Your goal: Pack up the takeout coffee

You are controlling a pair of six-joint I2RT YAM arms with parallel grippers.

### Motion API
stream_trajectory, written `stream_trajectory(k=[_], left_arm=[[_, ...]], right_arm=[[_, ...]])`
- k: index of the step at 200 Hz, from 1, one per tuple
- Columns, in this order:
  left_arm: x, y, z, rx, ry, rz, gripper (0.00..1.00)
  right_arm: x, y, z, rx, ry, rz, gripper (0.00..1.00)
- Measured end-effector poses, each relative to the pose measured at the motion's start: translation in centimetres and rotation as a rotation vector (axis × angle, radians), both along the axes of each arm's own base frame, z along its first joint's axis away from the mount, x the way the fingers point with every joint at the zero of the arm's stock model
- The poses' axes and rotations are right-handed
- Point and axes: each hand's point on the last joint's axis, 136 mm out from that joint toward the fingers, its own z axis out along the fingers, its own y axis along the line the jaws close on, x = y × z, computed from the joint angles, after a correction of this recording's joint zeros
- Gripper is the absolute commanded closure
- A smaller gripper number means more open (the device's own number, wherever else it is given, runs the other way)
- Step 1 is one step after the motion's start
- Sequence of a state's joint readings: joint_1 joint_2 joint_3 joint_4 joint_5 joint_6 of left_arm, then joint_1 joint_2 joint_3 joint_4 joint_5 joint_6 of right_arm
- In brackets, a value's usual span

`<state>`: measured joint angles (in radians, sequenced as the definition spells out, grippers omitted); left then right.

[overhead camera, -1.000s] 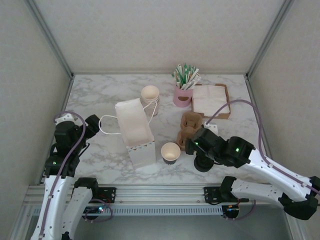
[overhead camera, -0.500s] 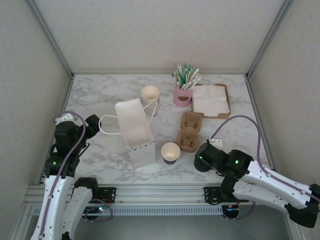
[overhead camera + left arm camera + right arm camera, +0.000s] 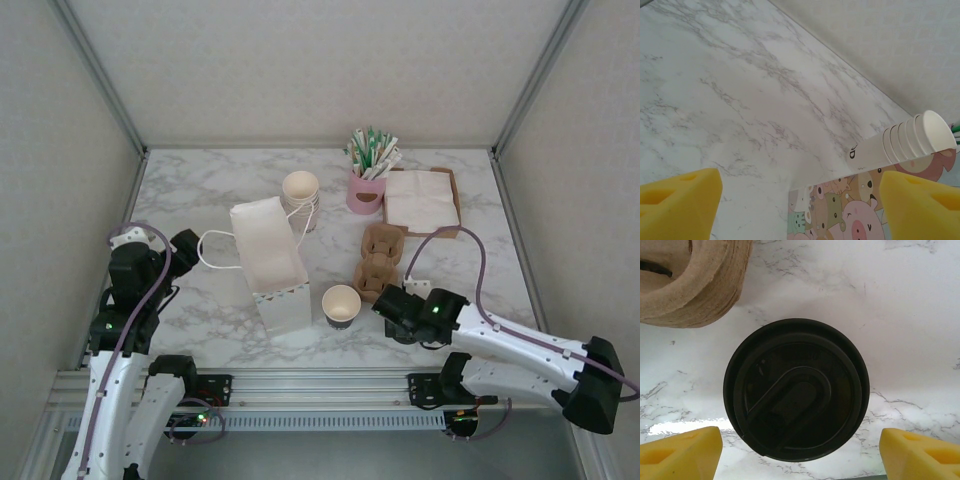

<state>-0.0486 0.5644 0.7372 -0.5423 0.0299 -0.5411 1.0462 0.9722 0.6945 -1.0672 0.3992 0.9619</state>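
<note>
Right wrist view: the round black plastic lid (image 3: pixel 796 390) sits on the white marble table (image 3: pixel 900 300), just beside the brown pulp cup carrier (image 3: pixel 695 285). The right gripper (image 3: pixel 800 454) hangs over it with its fingers wide either side, not touching. From straight above I honestly can't tell if a cup's under it. The small lidless dark-walled paper cup (image 3: pixel 341 303) stands beside the white paper bag (image 3: pixel 270 265). The left gripper (image 3: pixel 800 205) is spread wide and holds nothing.

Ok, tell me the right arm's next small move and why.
Probably lower the right gripper straight down and close on the black lid: it lies on the table, centred between the open fingers, and the cup beside the bag has no lid yet.
</note>
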Motion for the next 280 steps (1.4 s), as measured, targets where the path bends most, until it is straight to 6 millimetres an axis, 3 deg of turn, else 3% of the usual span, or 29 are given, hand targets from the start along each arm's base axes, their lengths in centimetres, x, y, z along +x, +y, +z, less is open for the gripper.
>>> stream_trajectory(k=[49, 227, 280], left_arm=[[0.0, 0.0, 0.0, 0.000, 0.000, 0.000, 0.17], [0.0, 0.0, 0.0, 0.000, 0.000, 0.000, 0.17], [0.0, 0.0, 0.0, 0.000, 0.000, 0.000, 0.17]], right_arm=[[1.0, 1.0, -0.1, 0.058, -0.027, -0.024, 0.16], [1.3, -0.2, -1.3, 0.070, -0.015, -0.092, 0.17], [1.6, 0.2, -1.4, 0.079, -0.021, -0.091, 0.19]])
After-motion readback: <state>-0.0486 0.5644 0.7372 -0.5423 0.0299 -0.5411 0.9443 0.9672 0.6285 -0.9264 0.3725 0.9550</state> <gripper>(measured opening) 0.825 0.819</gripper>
